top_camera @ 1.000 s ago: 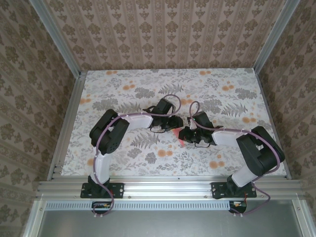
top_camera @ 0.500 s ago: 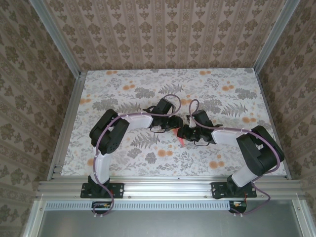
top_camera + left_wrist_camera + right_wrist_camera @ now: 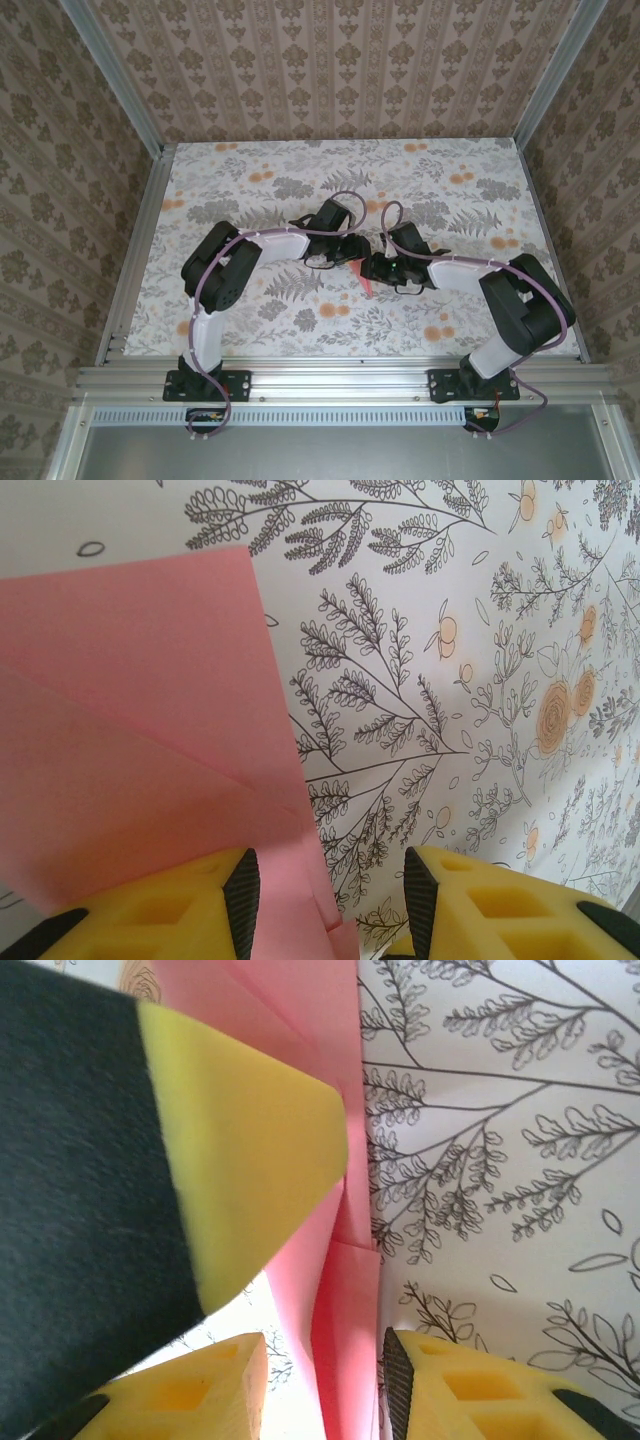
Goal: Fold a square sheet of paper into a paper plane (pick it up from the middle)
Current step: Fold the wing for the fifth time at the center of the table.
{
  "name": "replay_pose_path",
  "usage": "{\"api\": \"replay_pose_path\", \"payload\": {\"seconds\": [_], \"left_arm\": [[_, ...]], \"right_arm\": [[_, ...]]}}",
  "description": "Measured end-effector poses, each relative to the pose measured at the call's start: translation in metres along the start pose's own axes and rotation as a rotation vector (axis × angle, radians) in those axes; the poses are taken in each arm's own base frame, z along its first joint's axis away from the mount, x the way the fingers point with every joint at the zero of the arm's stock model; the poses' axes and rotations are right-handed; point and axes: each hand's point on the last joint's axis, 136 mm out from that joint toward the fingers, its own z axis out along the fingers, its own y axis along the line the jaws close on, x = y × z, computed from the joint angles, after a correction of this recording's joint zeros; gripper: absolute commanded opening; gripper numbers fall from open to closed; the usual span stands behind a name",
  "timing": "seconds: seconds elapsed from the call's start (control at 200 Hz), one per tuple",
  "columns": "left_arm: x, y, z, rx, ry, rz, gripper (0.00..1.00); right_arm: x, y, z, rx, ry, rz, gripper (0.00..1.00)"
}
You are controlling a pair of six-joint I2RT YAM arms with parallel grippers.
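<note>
My left gripper (image 3: pixel 327 880) stands spread at the bottom of its wrist view, the folded pink paper (image 3: pixel 140 730) at left with its lower strip between the fingers. My right gripper (image 3: pixel 322 1355) is parted around a paper fold; pad contact I can't judge.

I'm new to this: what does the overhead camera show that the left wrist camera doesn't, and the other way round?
Overhead: the left arm and right arm meeting mid-table, wallpapered walls around. Left wrist: a diagonal crease up close, with the left pincer open. Shared: the pink paper and the flowered table.
</note>
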Motion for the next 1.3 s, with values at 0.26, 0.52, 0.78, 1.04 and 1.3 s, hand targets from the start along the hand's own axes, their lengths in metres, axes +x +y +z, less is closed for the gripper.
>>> {"api": "replay_pose_path", "payload": {"seconds": [0.26, 0.52, 0.78, 1.04, 1.3], "left_arm": [[-0.002, 0.002, -0.001, -0.001, -0.004, -0.004, 0.46], [-0.002, 0.002, -0.001, -0.001, -0.004, -0.004, 0.46], [-0.002, 0.001, -0.001, 0.0, -0.004, -0.004, 0.48], [-0.003, -0.002, -0.006, 0.003, -0.008, -0.002, 0.48], [0.002, -0.003, -0.014, 0.004, -0.01, 0.001, 0.48]], "right_arm": [[0.001, -0.004, 0.01, 0.01, 0.033, 0.002, 0.33], [0.001, -0.009, 0.012, 0.02, 0.038, -0.001, 0.18], [0.002, -0.011, 0.013, 0.022, 0.035, -0.018, 0.07], [0.003, -0.011, 0.013, -0.002, 0.031, -0.027, 0.02], [0.013, -0.01, 0.008, -0.06, 0.013, -0.028, 0.09]]}}
